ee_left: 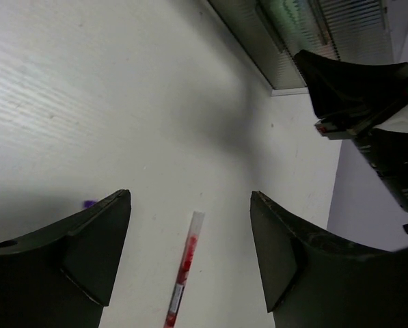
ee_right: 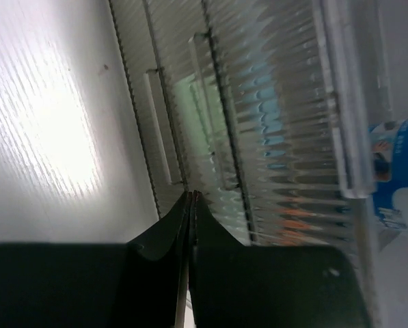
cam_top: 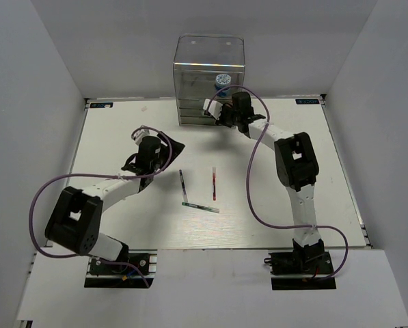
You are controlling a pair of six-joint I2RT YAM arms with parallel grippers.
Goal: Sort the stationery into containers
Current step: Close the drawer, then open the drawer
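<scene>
The clear organiser stands at the back centre, with the blue-and-white tub in its tall upper compartment. My right gripper is shut, its tips against the ribbed drawer fronts. Blurred green, light-blue and orange shapes show through the drawers, and the tub shows at the right. My left gripper is open and empty above the table. The red pen lies below, between its fingers. A dark pen, the red pen and a green pen lie mid-table.
The white table has raised walls on the left, right and back. Purple cables loop from both arms; the right arm's cable hangs close to the red pen. In the left wrist view the right gripper shows by the organiser.
</scene>
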